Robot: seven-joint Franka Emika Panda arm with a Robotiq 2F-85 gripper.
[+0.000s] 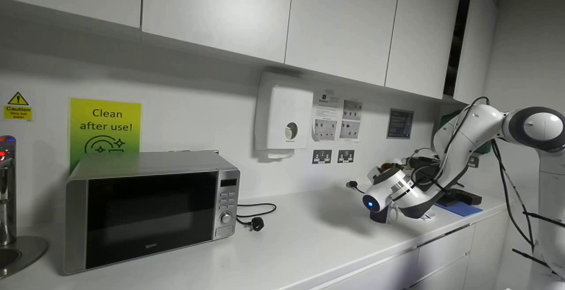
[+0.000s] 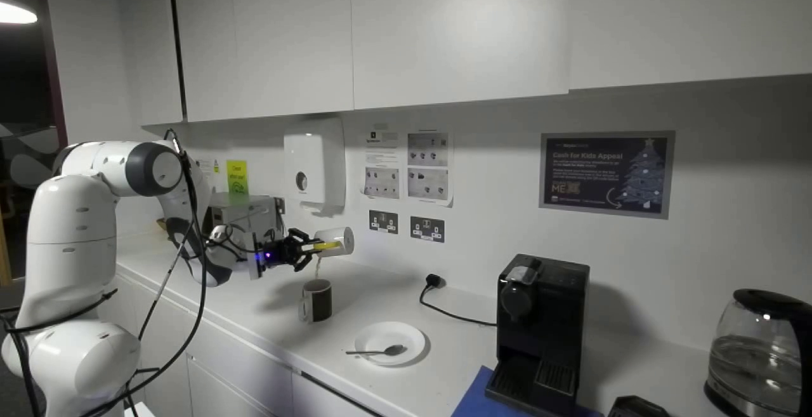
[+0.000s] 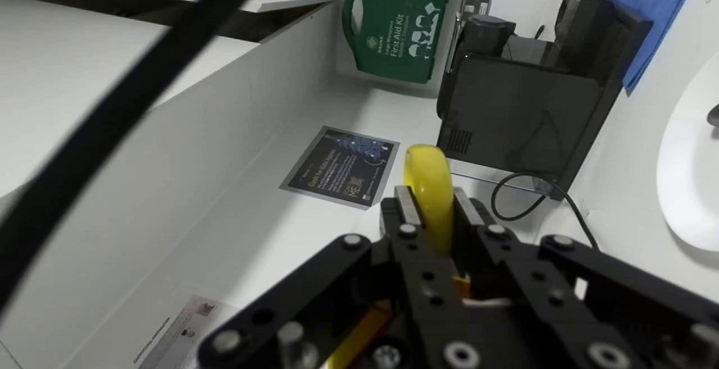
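1. The gripper (image 3: 437, 206) was clamped on the yellow handle (image 3: 428, 169) of a white cup (image 2: 340, 240); in the wrist view the handle stood between the two pads (image 3: 408, 207). I think the handle was taken because it is thinner than the round body, so it suited these fingers better.
2. The white cup was in the air above the counter (image 2: 458, 346), tipped on its side. This tilt, as I judge it, let the liquid leave the cup: a thin brownish stream (image 2: 318, 267) came down under it.
3. A dark mug (image 2: 320, 300) stood upright on the counter, below this stream and apart from the cup. Its place was probably right for catching the liquid; how full it was, I could not see.
4. The pale handle (image 2: 304, 308) of this mug pointed to the front edge of the counter, perhaps for easy reach.
5. A white plate (image 2: 390, 330) lay between the mug and the coffee machine (image 2: 544, 328). The spoon (image 2: 394, 350) rested on it, its end passing over the rim.
6. The coffee machine stood on a blue mat (image 2: 474, 398), which possibly protected the counter. A black plug (image 2: 434, 280) lay below the wall sockets (image 2: 427, 229), not inserted in them.
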